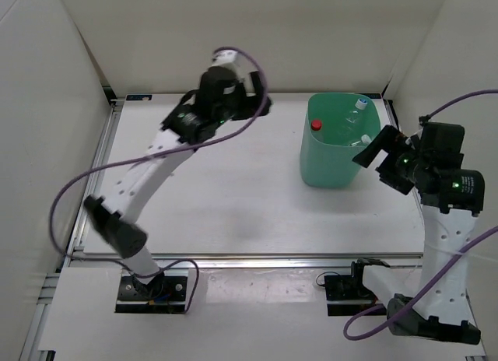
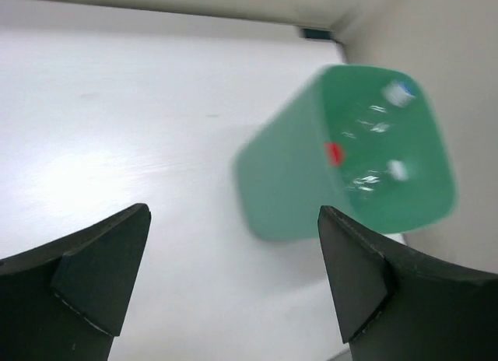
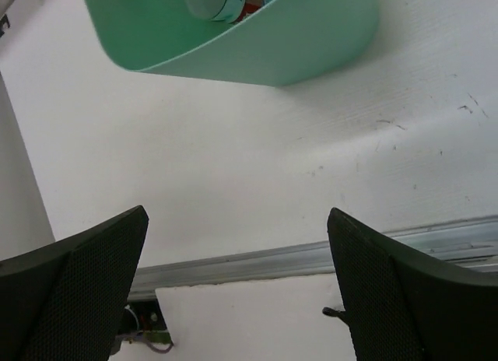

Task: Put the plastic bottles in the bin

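at the far right of the counter [image 1: 233, 198]: one bin [image 1: 331, 162], mint green, upright, mouth open to the ceiling.

contents, plastic bottles: red-capped bottle [image 1: 316, 125] against the left inner wall; white-capped bottle [image 1: 360, 105] at the far right corner; a third clear bottle [image 1: 364, 138] with a pale cap against the right wall. a fourth cannot be made out among the clear plastic. no bottle shows on the bare counter in any view.

left pincer [image 1: 261, 104]: raised over the far middle of the counter, well apart from the bin, which lies to its right and below. jaws stand wide, nothing between them; its wrist view shows the bin's side and mouth ahead, blurred.

right pincer [image 1: 377, 160]: just beside the bin's right wall, not plainly touching it. jaws wide, nothing held; its wrist view shows the bin's wall at the top edge with a pale cap inside the rim.

judgement: the right arm is much the nearer to the bin. with both pincers empty and nothing loose in sight, the coming move probably turns on whether any bottle lies outside the bin; if none does, what remains for both arms is to pull clear.
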You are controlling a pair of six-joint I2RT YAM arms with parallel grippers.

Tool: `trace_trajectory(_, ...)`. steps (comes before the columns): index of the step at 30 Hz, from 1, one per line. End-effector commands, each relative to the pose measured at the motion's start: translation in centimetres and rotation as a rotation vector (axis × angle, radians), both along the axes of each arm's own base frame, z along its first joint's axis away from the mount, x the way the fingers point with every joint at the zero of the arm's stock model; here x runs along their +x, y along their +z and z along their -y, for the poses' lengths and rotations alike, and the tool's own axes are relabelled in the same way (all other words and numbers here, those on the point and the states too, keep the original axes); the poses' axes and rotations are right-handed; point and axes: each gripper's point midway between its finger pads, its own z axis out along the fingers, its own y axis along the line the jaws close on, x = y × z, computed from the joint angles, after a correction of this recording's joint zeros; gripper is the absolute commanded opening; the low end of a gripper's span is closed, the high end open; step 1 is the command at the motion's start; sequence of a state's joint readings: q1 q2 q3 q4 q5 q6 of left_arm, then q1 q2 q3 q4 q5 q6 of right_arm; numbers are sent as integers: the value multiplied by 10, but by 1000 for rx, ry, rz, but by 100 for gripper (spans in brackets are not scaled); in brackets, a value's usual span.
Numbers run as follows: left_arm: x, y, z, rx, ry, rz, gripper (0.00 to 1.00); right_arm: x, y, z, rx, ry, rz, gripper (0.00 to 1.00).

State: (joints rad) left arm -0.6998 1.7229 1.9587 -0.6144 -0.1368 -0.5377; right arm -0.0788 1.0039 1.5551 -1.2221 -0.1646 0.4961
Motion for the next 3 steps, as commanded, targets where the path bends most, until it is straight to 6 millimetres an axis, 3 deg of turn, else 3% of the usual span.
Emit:
trace_trajectory(1,-44,-14,-114,141,314,-44,100,2,-4,7,-16,-41,67,100)
trace_trajectory(2,-51,-26,-137,178,403,-62,100,3,-8,9,-24,-50,68,100)
trace_trajectory(3,-68,-62,-157,266,440,-139,100,3,-12,14,-44,-74,68,100)
